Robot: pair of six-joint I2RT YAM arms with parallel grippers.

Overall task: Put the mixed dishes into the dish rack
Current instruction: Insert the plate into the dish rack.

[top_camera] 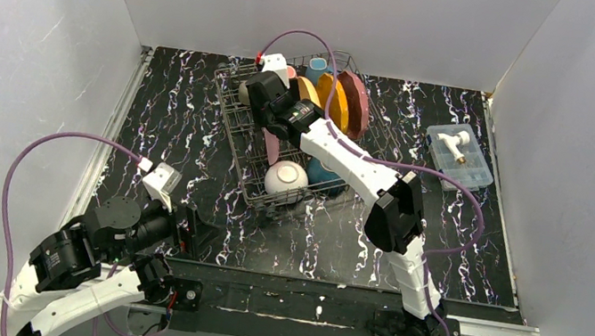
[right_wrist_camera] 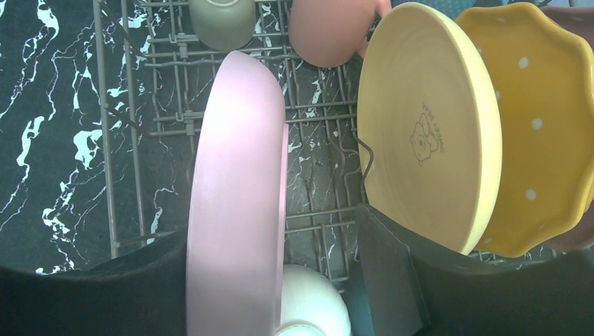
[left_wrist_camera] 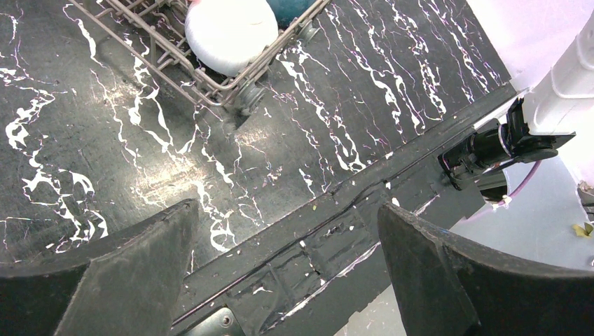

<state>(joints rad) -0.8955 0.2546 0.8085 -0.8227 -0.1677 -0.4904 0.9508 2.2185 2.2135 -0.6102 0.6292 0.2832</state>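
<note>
Straddling the pale pink plate [right_wrist_camera: 235,196] upright on edge in the grey wire dish rack [right_wrist_camera: 171,115], right gripper [right_wrist_camera: 270,245] jaws spread, not clamped, pale yellow round plate [right_wrist_camera: 427,126] just right; left gripper [left_wrist_camera: 287,210] wide, empty.

Clear plastic box [top_camera: 459,155] on marbled table [top_camera: 167,111]

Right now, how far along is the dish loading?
Already in the dish rack: yellow plate, orange plate, dark red plate, white bowl, teal bowl, pink mug, grey-olive mug, blue mug. In hand: the right gripper straddles the pink plate upright in the rack, a gap beside one finger. Remaining: backing out; no loose dish shows on the table. Left gripper open, empty.
</note>
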